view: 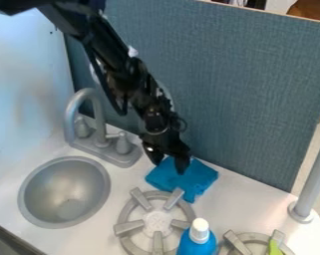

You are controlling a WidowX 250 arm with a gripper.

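Currently listed from my remote station, item one: black gripper (169, 168), hanging at the lower end of the black arm (125, 74), which slants down from the upper left; fingers parted to a moderate gap, tips lowered onto the cloth, with blue fabric showing between them. Whether any fold is pinched I cannot tell. Item two: blue cloth (195, 177), crumpled, on the white counter (112, 184), between the left burner (127, 227) and the blue-grey panel (235, 94), right of the faucet. Item three, container: round sink basin (46, 191), grey, metallic, set into the counter at left; inside it I see a round, paler patch low in the bowl. Item four: grey faucet (72, 112) behind the basin, curved spout, knobs on a shared base. Item five, container: blue bottle (197, 247), upright, white cap (199, 230) in place, overlapping the right side of the left burner in my view; its contents I cannot make out. Item six: right burner (239, 244), grey, cut by the lower edge, with a bright green object (274, 247) at its right side, too cropped to identify. Item seven: grey post (314, 177), rising from a round foot at the counter's right.
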